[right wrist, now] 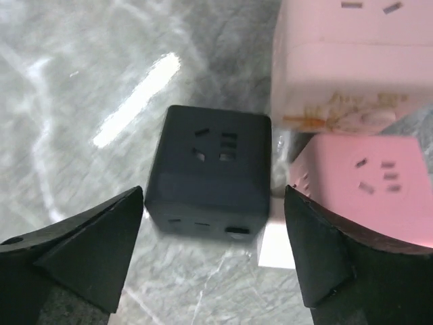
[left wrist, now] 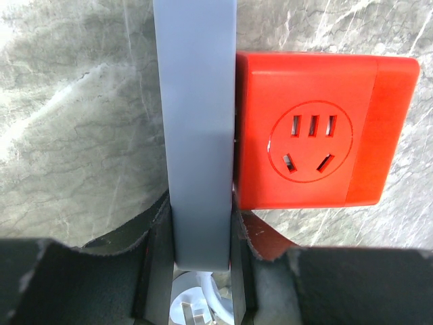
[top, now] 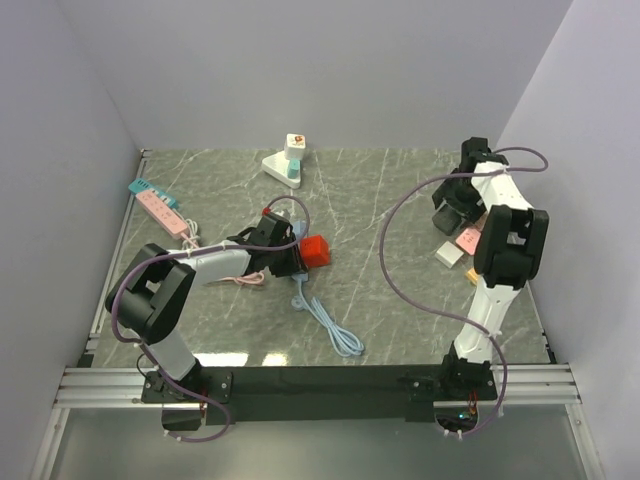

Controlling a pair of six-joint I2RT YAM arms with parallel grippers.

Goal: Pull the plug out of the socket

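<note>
Top camera first: the left claw (top: 291, 258) is out mid-table (top: 420, 290), right up against the red plug (top: 316, 250), with the pale blue cable (top: 333, 328) trailing back toward the bases. The right claw (top: 452, 214) is well apart from all that, over at the right edge above a little cluster of other cubes.

Left wrist cam: this is the useful one. The grey-blue power strip sits between my dark fingers (left wrist: 154, 271), and as far as I can tell the left claw is closed narrow on it. The strip's side lies flush against the left face of the red plug (left wrist: 311, 135), so I judge it's not out yet. The round face with the slots points at the camera and has nothing in it.

Right wrist cam: the right claw (right wrist: 213, 196) is spread wide and holding nothing. It hangs over a black cube (right wrist: 210, 169), with the pink sockets (right wrist: 365, 189) just beside that.

How I'd do the pull: draw straight away from the face the plug sits in, along the pins, with no twisting or levering. That strip looks light, so I'd guess it just drags along with the plug. I'd rather bring the right claw over and pull the red cube with it while the left holds the strip, and keep an eye on the cable so it doesn't snag.
</note>
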